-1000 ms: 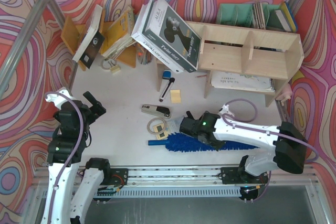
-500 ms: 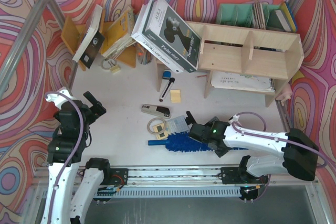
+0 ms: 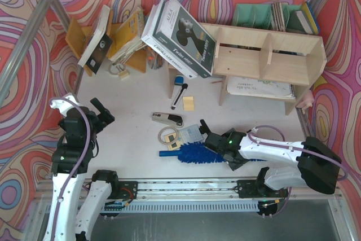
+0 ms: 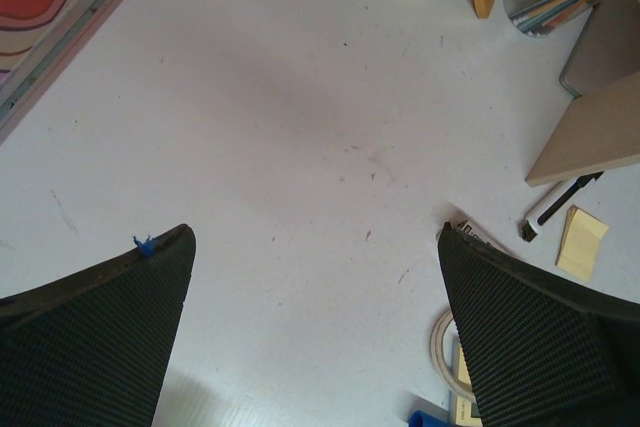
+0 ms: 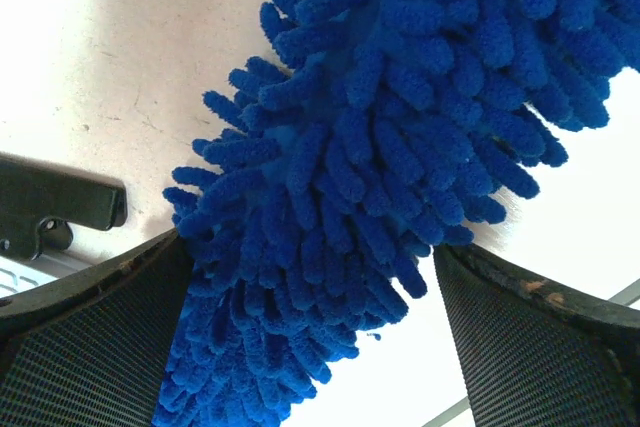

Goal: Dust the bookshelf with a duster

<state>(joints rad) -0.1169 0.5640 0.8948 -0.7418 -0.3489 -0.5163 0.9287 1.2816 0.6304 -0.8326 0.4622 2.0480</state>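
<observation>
**Right tool point(image 3: 214, 148).** Over the last second I see it come down toward the table and a little toward the near edge. It ends low over the fluffy head of the duster point(image 3: 194, 153). In the wrist view its fingers point(image 5: 90, 347) stand wide apart, with the blue pile between them and brushing both. The jaws are open and nothing is clamped.

**Duster.** It lies flat on the table point(image 3: 130, 134) directly under the right tool, with the slim handle pointing off to the tool's left. It has not shifted across the three views.

**Assessment.** I judge that the shift lined the tool up for a pick-up. Closing and lifting remain, and no dusting has begun. The jaws straddle the soft head rather than the handle, so a grip here may squash and sag.

**Left tool point(image 3: 100, 114).** It is well off to the left and unchanged. Its fingers point(image 4: 100, 327) are spread over bare table, so it is open and idle.

**Beyond the right tool.** A stapler point(image 3: 167, 119) lies a short way past the duster. The bookshelf point(image 3: 271, 55) stands at the far side, well apart from the tool. Large thick books lean tilted at its left end.
</observation>
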